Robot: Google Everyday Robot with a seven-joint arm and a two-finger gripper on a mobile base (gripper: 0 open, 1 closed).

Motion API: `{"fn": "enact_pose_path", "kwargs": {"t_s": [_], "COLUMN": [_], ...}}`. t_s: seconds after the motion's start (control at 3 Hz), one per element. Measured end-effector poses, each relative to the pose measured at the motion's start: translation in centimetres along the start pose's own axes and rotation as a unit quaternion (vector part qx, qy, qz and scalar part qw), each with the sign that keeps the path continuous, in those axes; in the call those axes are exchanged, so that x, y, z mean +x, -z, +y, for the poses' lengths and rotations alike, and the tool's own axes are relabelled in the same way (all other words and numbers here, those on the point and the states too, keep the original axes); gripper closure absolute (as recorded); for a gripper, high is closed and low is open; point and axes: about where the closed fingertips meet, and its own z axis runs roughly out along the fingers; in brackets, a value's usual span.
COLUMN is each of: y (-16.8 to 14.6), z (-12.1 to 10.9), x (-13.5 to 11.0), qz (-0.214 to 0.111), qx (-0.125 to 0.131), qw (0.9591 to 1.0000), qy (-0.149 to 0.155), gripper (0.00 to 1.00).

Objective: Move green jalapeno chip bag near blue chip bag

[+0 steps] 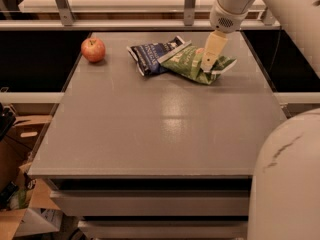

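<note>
The green jalapeno chip bag (192, 64) lies on the grey table (165, 124) at the back, right of centre. Its left end touches and slightly overlaps the dark blue chip bag (154, 55), which lies flat just left of it. My gripper (207, 68) comes down from the white arm at the upper right. It is open above the right part of the green bag, with its beige fingers (213, 49) hiding the middle of that end.
A red apple (93, 49) sits at the table's back left. A rail with metal posts (190, 4) runs behind the table. Dark gaps flank the table on both sides. My white base (287, 184) fills the lower right. Cardboard boxes (20, 144) stand at the lower left.
</note>
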Motion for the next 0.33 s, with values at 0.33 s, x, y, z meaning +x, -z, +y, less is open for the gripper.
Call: {"fn": "enact_pose_path", "kwargs": {"t_s": [0.33], "y": [0.14], "z": [0.01], "x": [-0.13], "qz": [-0.006], "qx": [-0.006], "qw": [1.0], "qy": [0.004], "gripper": [0.0]}}
